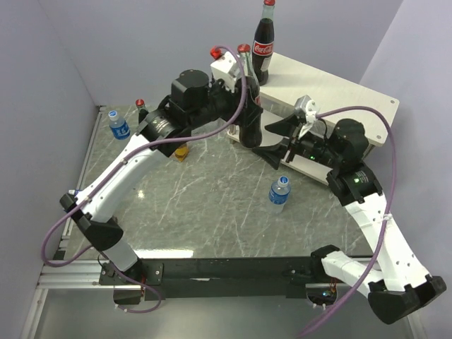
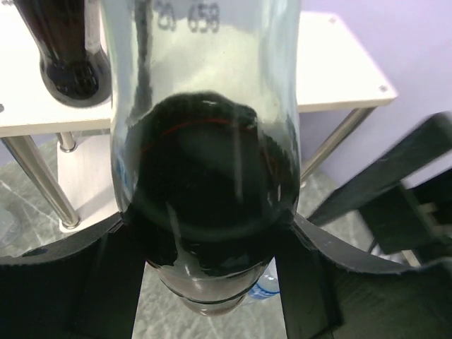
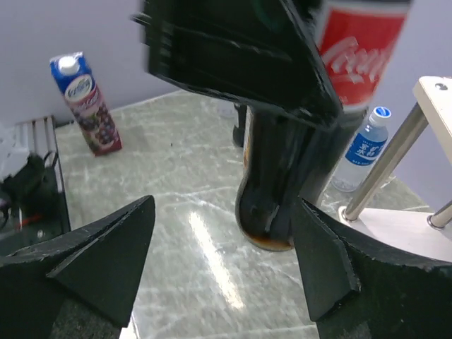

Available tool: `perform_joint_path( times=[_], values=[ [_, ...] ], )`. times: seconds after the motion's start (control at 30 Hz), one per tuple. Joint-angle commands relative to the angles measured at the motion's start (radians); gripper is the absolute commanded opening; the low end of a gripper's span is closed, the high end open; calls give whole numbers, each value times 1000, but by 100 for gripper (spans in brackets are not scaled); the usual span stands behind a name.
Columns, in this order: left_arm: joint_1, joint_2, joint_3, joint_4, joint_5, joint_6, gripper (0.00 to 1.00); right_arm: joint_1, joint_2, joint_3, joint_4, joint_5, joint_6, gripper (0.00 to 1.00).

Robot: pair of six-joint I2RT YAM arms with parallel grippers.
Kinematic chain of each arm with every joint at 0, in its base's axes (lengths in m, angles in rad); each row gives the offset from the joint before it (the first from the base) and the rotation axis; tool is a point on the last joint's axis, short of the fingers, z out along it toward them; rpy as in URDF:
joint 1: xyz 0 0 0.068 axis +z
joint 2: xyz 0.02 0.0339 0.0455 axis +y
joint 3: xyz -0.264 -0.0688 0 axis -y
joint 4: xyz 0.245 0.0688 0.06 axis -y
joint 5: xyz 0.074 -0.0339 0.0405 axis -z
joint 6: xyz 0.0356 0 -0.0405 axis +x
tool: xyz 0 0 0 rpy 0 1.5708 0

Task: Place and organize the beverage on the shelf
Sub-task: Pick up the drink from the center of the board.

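- Shelf: two-tier rack of pale wooden boards on thin silver legs (image 1: 339,88).
- First dark red-capped glass cola bottle (image 1: 264,49) stands upright on the shelf's top board, at its left end.
- Left gripper (image 2: 212,282) is clamped on the held cola bottle (image 3: 268,191), with a finger on either side of its body.
- The held cola bottle is upright with dark contents and a red label, just off the shelf's left end. Its base is well clear of the grey marble tabletop (image 1: 212,205).
- Right gripper (image 3: 219,268) is spread wide with nothing in it, in front of the shelf, facing the held cola bottle.
- Cola count is three. The third shows only as a red cap (image 1: 140,102) behind the left arm, well left of the shelf.
- Small clear blue-labelled water bottles, top view: two.
  - Front water bottle (image 1: 279,194) is near the shelf's front.
  - Left water bottle (image 1: 119,125) is well off the shelf's left end.
- The right wrist view shows one water bottle past a shelf leg (image 3: 385,159); can't tell which it is.
- Cartons: one tall blue-topped juice carton (image 3: 85,106), upright, well apart from the shelf.
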Motion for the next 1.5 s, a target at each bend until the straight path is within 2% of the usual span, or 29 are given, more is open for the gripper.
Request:
perform_joint_path(
  times=[0.0, 0.2, 0.47, 0.77, 0.8, 0.83, 0.9, 0.93, 1.03, 1.07, 1.1, 1.13, 1.2, 1.23, 1.33, 1.47],
  values=[
    [-2, -152, 34, 303, 11, -80, 0, 87, 5, 23, 87, 244, 60, 84],
    [-3, -189, 8, 342, 10, -127, 0, 202, 23, 5, 132, 463, 74, 84],
    [-9, -169, 23, 339, 10, -147, 0, 317, 126, 129, 100, 670, 33, 84],
    [-17, -166, 23, 334, 6, -149, 0, 336, 198, 197, 87, 707, 48, 77],
    [-19, -166, 23, 331, 3, -147, 0, 334, 202, 209, 84, 697, 50, 72],
    [-20, -164, 25, 328, 2, -146, 0, 334, 209, 215, 74, 694, 51, 62],
    [-20, -164, 20, 328, 0, -141, 0, 336, 213, 227, 61, 675, 53, 50],
    [-20, -166, 18, 328, 3, -143, 0, 336, 215, 229, 51, 662, 56, 32],
    [-20, -176, 11, 334, 3, -150, 0, 334, 203, 217, 51, 645, 60, 11],
    [-20, -179, 6, 340, 3, -153, 1, 333, 196, 211, 55, 641, 60, 8],
    [-20, -187, 3, 343, 2, -161, 4, 331, 180, 194, 63, 638, 60, 3],
    [-20, -190, -1, 348, 3, -164, 15, 331, 173, 185, 77, 634, 60, 1],
    [-20, -198, -12, 365, 8, -182, 30, 322, 150, 163, 87, 611, 60, 0],
    [-20, -207, -23, 371, 14, -189, 41, 316, 146, 160, 95, 603, 60, 0],
    [-20, -216, -35, 389, 22, -210, 59, 301, 124, 148, 109, 565, 97, 0],
    [-20, -207, -34, 398, 46, -227, 68, 296, 107, 141, 113, 531, 100, 0]
  ],
)
